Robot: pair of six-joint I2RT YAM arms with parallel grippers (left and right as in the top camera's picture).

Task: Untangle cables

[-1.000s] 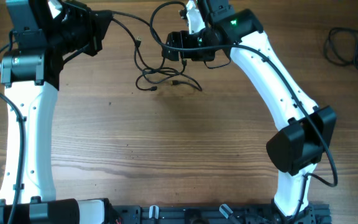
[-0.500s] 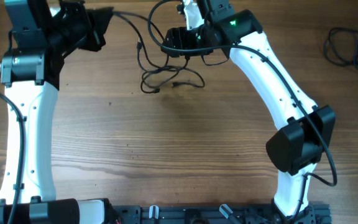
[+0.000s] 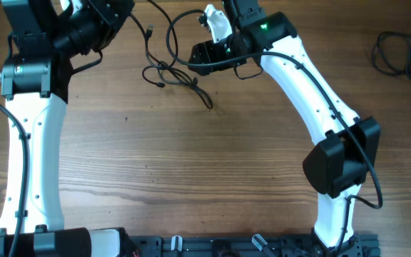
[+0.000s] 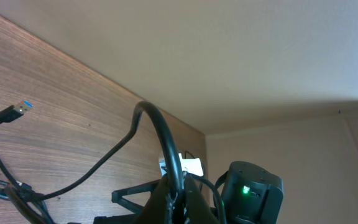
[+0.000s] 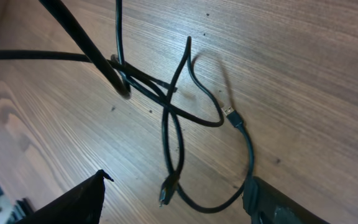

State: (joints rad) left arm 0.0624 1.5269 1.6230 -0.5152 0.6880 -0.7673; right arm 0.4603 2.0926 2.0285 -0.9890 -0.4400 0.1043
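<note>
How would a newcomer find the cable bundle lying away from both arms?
Look at the table from above, past the right arm to the far right edge. The black bundle lies there alone, unlike the tangled cables between the arms.

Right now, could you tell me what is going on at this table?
Two robot arms are untangling thin black cables at the far side of the table. The left arm's fingers seem to grip one strand, lifted off the wood. The right arm's fingers are spread open above the knotted loops, not yet freed.
</note>
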